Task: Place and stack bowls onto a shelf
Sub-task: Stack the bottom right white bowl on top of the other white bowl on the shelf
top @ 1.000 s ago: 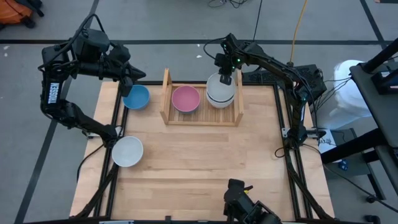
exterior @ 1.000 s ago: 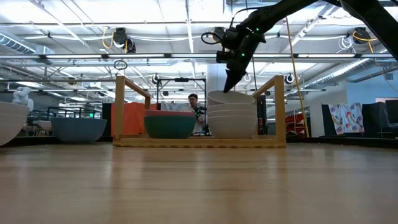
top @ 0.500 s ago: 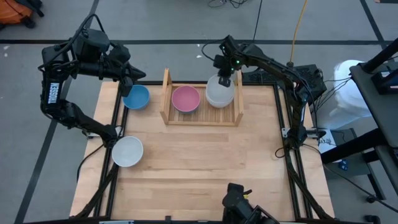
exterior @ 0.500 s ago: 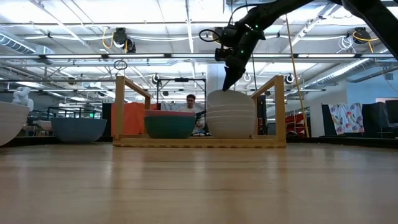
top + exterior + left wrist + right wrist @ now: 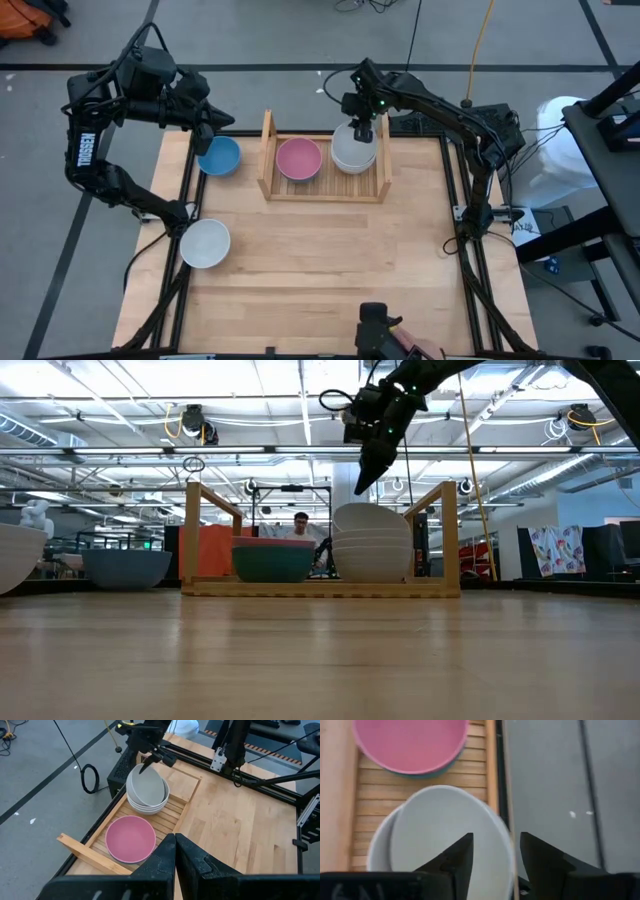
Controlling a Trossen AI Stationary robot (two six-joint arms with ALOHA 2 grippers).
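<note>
Right gripper [image 5: 366, 482] risen off white bowl stack [image 5: 372, 543], fingers spread

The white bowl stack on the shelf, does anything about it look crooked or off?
Yes. The top white bowl sits tilted and shifted off-centre on the white stack at one end of the shelf, not nested flat. The right tool hangs open just above it. The pink bowl beside it looks level.

Robotics lab: ceiling trusses [image 5: 250, 452], cables [image 5: 478, 45]
</note>
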